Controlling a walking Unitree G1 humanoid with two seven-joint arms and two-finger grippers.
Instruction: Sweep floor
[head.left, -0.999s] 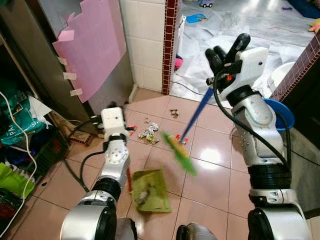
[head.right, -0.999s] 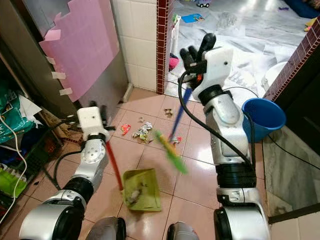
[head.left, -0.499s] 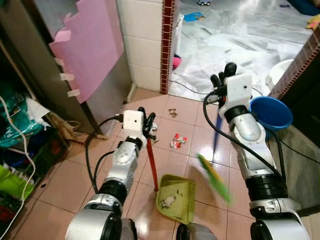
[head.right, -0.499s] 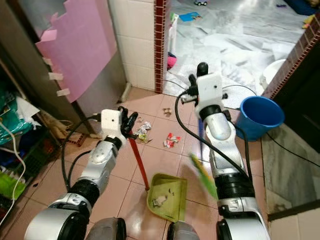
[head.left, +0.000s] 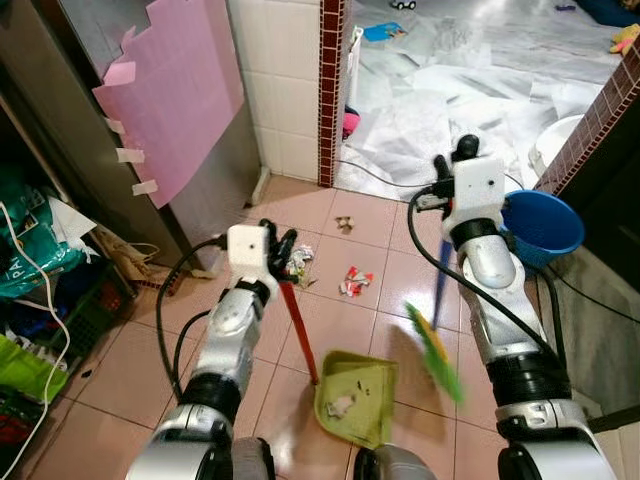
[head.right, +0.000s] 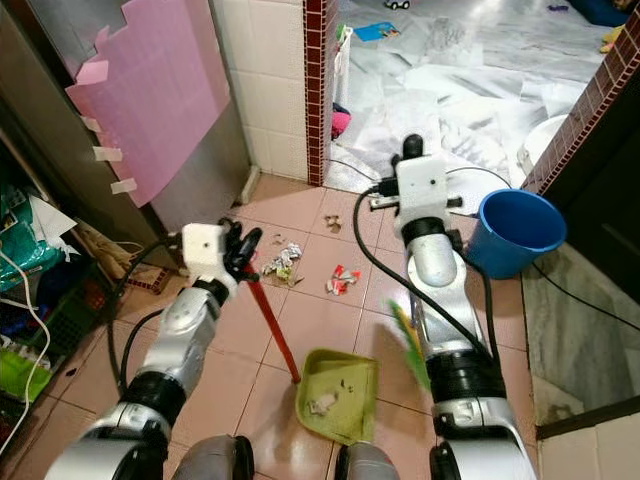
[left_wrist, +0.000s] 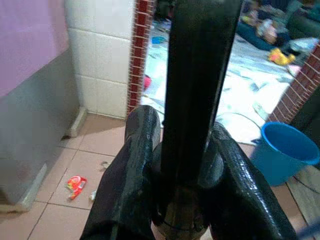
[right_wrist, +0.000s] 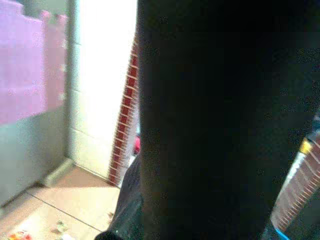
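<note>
- The left tool is closed around the top of a red handle; in the left wrist view its two black fingers press on either side of that dark shaft.
- The red handle slants down and away from the left tool to a green dustpan, which lies flat on the pink tiled floor in front of the robot's feet.
- Inside the dustpan sits a small pale clump of debris with a few dark crumbs around it.
- The right tool is held up on the robot's right, and a blue broom handle runs down below it — the right wrist view is too dark to show the fingers, so I cannot tell how they stand.
- The broom head, green with a yellow streak and blurred, hangs below the right tool, just beside the dustpan's right edge.
- Beyond the left tool, a crumpled silvery wrapper lies on the floor; a red and white wrapper lies between the two tools, and a small scrap lies farther out near the doorway.
- A blue bucket stands just to the right of the right tool.
- Well left of the left tool, a pink sheet is taped on a grey panel.
</note>
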